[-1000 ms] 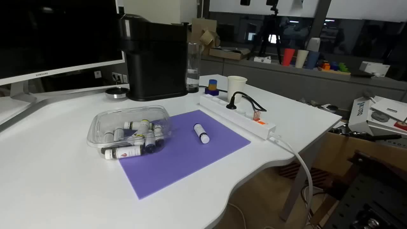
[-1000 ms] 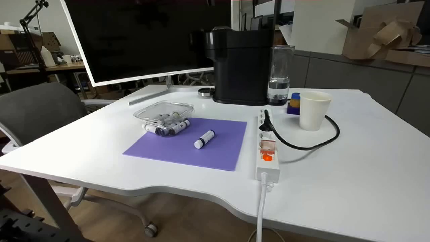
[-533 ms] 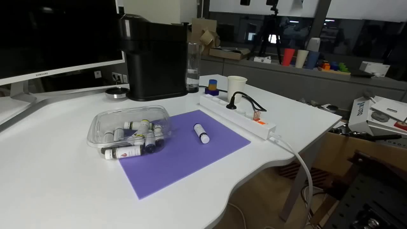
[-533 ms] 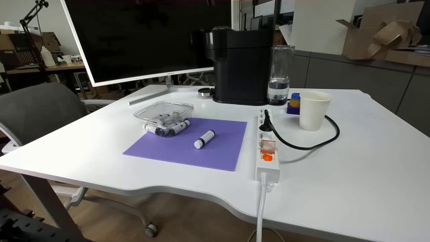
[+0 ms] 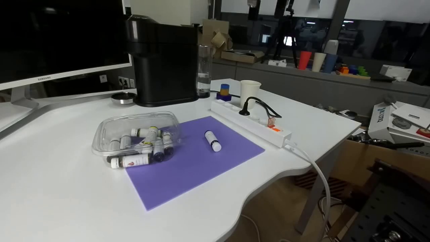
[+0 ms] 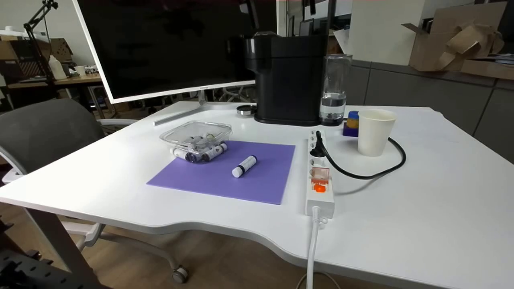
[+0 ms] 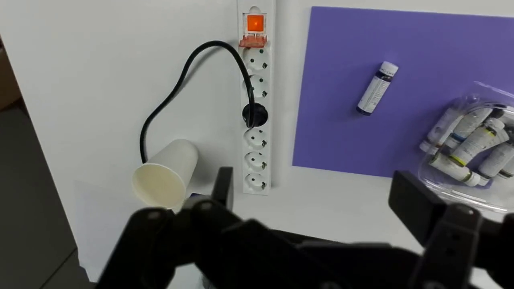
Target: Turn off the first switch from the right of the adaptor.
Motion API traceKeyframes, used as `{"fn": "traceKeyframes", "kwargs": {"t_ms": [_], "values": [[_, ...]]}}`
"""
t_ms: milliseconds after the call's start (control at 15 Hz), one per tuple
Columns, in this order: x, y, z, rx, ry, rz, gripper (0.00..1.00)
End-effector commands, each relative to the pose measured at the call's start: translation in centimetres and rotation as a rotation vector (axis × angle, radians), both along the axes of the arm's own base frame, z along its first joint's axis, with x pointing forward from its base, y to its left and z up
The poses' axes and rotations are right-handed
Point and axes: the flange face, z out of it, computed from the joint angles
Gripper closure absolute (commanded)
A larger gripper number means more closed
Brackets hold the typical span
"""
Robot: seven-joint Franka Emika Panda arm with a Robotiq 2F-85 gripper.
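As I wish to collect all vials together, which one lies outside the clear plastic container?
The vial lying directly on the purple mat, between the power strip and the plastic container. The other visible vials are all inside that container.

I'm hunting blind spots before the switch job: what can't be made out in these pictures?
Switch, wrist view: any marking too small.
Black cable, wrist view: partly hidden by the white cup.
Gripper, wrist view: rear cut off by bottom edge.
Monitor, both exterior views: cut off by top edge.
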Motion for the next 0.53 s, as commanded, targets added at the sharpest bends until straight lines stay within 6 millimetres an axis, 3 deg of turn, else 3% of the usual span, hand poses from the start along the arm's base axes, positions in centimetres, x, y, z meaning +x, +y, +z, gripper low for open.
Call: {"fn": "traceKeyframes", "kwargs": {"t_ms": [0,333,400,467], "values": [[0.3,-1.3,-3.8,0.012,0.020,0.005,0.00],[0.4,-3.2,-9.9,0.040,0.101,-0.006,0.00],[0.3,-3.5,-11.0,0.049,0.117,-0.005,0.18],[0.2,-3.8,-12.0,0.055,0.134,-0.007,0.27]]}}
